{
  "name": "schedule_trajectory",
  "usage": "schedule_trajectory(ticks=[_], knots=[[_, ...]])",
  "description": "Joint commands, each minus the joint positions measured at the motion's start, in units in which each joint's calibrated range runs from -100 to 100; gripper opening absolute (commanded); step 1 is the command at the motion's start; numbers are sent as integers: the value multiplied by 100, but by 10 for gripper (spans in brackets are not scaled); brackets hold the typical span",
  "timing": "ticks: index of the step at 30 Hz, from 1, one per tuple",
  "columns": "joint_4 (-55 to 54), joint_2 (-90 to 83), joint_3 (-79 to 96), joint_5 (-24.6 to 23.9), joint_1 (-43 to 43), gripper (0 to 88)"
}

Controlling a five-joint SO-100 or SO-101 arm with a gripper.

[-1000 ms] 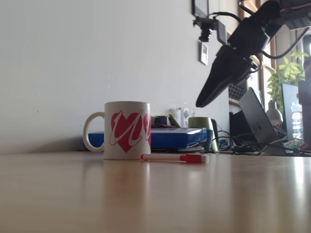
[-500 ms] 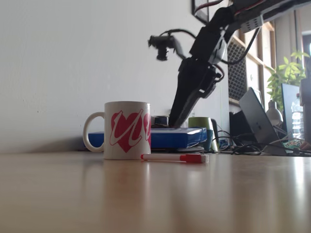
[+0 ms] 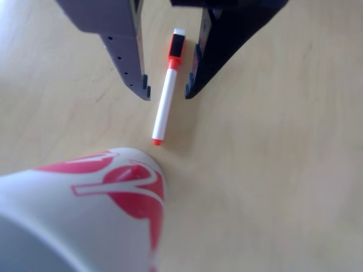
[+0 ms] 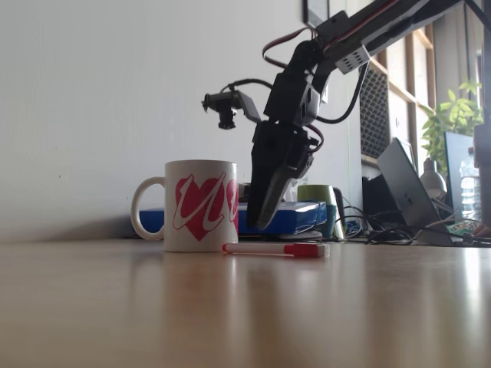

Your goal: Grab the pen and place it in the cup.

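The robot's fingers are hanging spread apart and empty above the pen, which is lying flat on the wooden tabletop just beside the heart-printed cup, its capped end pointing away from the cup. In the fixed view the gripper is poised clear above the pen (no contact yet). A clean pick probably means dropping straight down, keeping the barrel centred between the tips, and closing only near the wood.
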Motion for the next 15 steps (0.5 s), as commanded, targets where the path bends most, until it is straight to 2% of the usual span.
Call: schedule_trajectory(ticks=[1,15], knots=[[0,125,-268,-19,170,164],[25,183,-259,39,145,163]])
